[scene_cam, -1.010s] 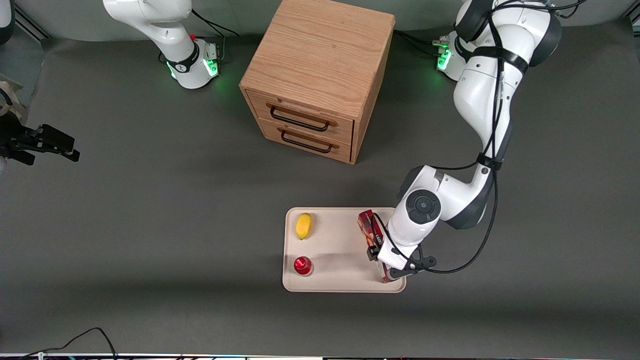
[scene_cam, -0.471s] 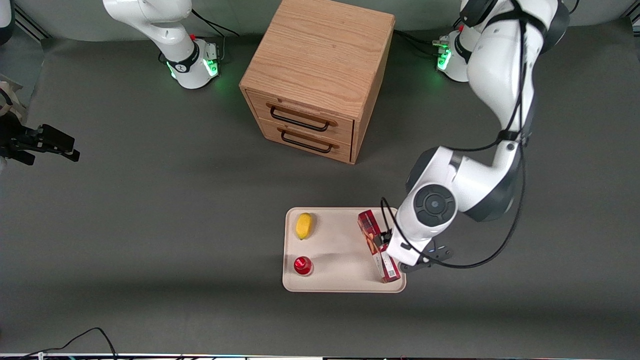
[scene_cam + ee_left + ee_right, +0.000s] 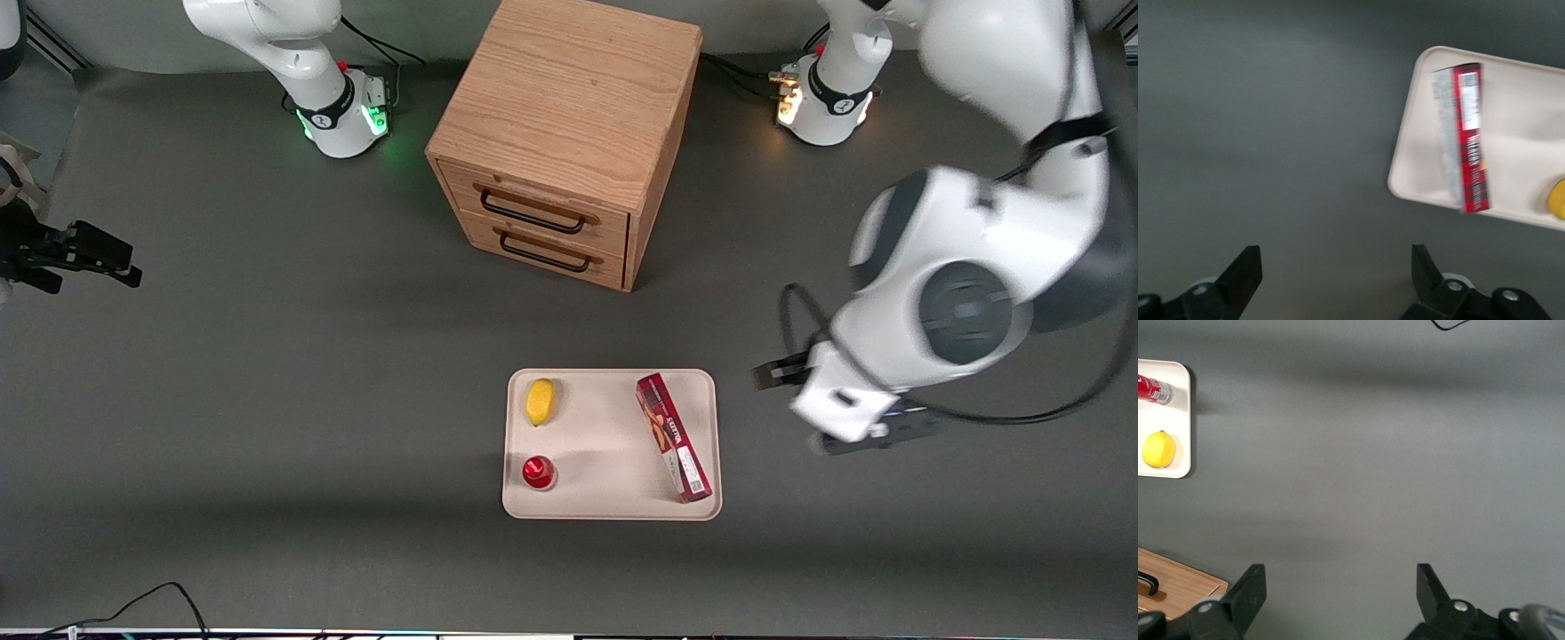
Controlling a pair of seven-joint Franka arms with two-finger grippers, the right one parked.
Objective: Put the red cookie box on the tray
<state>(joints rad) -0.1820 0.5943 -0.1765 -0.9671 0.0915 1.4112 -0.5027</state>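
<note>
A lemon [image 3: 1158, 449] and a red can [image 3: 1153, 389] lie on the tray [image 3: 1182, 420].

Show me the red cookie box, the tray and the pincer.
red cookie box [image 3: 673, 436]: front view, middle of its printed top face.
tray [image 3: 605, 498]: front view, bare floor by the near rim.
pincer [image 3: 1337, 277]: left wrist view, open, midway between fingertips, above bare table.

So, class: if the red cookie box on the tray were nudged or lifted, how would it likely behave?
The red cookie box looks like thin cardboard, so probably light and stiff but crushable. It seems to stand on a narrow long edge on the tray, so a sideways push may tip it rather than roll it. The open gripper hangs over bare table, off the tray.
</note>
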